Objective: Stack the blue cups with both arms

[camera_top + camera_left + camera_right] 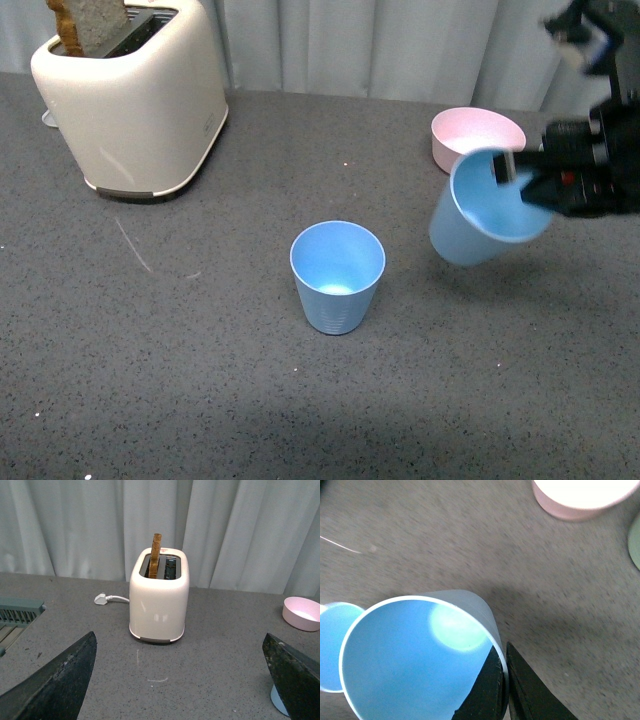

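So, grey bench [200, 400], cream toaster [135, 100] on it. Well right of the toaster, right fingers [530, 695] pinch the rim of a tilted blue cup [480, 225], off the bench. Second blue cup [337, 275] stands upright nearer the toaster. Left fingers [55, 680] spread wide.

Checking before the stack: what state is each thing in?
Lifted light blue plastic cup: tilted, held off the table.
Second light blue plastic cup: upright on table, empty.
Right gripper: shut on lifted cup's rim.
Left gripper: open, empty.
Cream toaster: toast slice sticking up.
Round pink bowl: upright, empty.
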